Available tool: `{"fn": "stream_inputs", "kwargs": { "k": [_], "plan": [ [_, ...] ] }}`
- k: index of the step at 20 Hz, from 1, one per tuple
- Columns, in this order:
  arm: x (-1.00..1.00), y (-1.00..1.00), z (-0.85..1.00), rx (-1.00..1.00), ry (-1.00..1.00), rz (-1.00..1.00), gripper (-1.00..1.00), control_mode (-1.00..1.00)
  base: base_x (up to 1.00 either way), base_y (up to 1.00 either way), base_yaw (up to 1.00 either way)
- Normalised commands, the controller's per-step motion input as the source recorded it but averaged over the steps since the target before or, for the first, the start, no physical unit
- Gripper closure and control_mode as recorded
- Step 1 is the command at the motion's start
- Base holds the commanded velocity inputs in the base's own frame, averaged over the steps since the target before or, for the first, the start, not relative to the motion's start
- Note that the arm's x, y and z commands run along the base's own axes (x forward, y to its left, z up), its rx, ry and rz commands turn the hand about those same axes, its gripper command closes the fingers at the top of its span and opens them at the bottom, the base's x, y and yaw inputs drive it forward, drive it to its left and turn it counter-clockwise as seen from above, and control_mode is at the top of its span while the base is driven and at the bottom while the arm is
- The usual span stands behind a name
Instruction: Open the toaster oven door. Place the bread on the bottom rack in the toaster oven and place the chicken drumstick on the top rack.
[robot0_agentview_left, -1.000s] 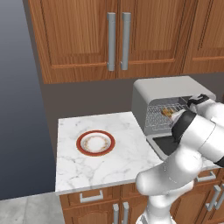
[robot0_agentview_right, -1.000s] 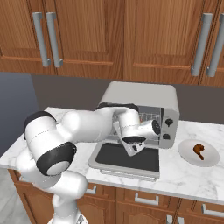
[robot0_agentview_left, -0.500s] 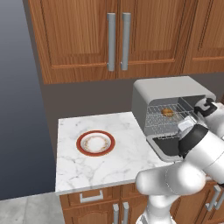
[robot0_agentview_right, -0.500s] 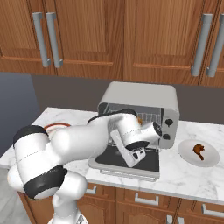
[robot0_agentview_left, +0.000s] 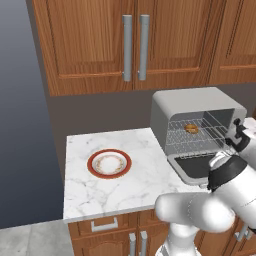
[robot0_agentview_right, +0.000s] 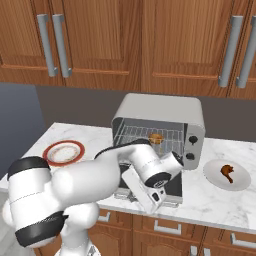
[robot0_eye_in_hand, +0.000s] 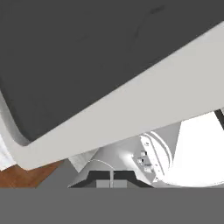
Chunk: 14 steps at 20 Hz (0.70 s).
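A: What's across the top?

B: A wide flap of dark glass in a light-grey frame, the toaster oven door (robot0_eye_in_hand: 87, 57), seen very close and tilted, with one rounded corner at lower left.

A: And beyond that corner?

B: A sliver of white marble counter (robot0_eye_in_hand: 5, 154) and brown wood below it.

A: The gripper (robot0_eye_in_hand: 111, 184)?

B: Its two dark fingertips sit pressed together at the bottom, holding nothing.

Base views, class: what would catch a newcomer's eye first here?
The toaster oven stands on the counter with its door folded down flat, and the bread sits on a wire rack inside. The chicken drumstick waits on a plate to its right.
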Motion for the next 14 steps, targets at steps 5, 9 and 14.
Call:
{"fn": "stream_inputs", "kwargs": {
  "k": [5,9,14],
  "plan": [
    [-0.62,-0.06,0.96,-0.01,0.01,0.14,1.0,-1.0,0.0,0.0,0.0],
    [-0.51,-0.02,0.69,-0.16,-0.04,0.19,1.0,-1.0,0.0,0.0,0.0],
    [-0.12,0.33,0.06,-0.35,-0.07,0.13,-1.0,-1.0,0.0,0.0,0.0]
  ]
}}
